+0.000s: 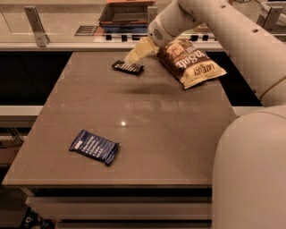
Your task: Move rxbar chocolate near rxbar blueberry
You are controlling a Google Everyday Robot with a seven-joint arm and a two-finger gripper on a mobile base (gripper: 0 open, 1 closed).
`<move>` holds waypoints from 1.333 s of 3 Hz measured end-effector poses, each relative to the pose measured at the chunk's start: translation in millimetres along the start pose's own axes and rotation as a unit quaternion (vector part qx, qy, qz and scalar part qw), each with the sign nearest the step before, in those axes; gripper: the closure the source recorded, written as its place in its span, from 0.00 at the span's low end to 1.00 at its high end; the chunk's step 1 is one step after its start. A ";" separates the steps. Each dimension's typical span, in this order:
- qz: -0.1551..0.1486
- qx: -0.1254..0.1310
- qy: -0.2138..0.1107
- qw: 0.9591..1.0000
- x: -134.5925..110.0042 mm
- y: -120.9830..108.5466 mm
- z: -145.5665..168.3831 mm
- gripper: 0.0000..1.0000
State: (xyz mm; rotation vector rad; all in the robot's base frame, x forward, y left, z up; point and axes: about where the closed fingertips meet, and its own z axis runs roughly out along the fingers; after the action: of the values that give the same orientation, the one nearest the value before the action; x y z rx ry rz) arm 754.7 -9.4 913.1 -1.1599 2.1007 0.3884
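We see the rxbar chocolate [128,67] lying flat near the far edge of the table [170,134], a little left of the middle, its rows of white lettering facing up. Just above it and slightly to its right hangs the gripper [132,57], its pale tip angled down and to the left toward the bar's far side. We cannot tell whether it touches the wrapper. Nor can we tell whether the gripper is spread or pressed together, since from here it reads as one pale wedge.

The white arm [232,31] reaches in from the upper right, and its shadow falls on the tabletop below the gripper. Just right of the gripper a brown chip bag [191,62] lies flat near the far right of the table. The bar and the bag are apart, with the gripper between them.

The rxbar blueberry [94,147] lies near the front left of the table, well apart from the black bar, tilted, with its pale label patch at the left end.

The robot's pale body [250,174] fills the lower right and covers the table's front right corner. Behind the table we see a counter with a dark tray [127,13] and a metal bracket [35,24] at the left.
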 end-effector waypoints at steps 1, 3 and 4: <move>-0.009 0.012 0.040 0.999 1.0 0.2 22.7 0.00; -0.016 0.011 0.083 0.996 4.2 0.9 57.1 0.00; -0.014 0.000 0.093 0.996 5.9 2.2 65.4 0.00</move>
State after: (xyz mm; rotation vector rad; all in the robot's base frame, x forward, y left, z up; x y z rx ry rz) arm 778.9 24.4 862.2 -1.2664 2.2390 0.2752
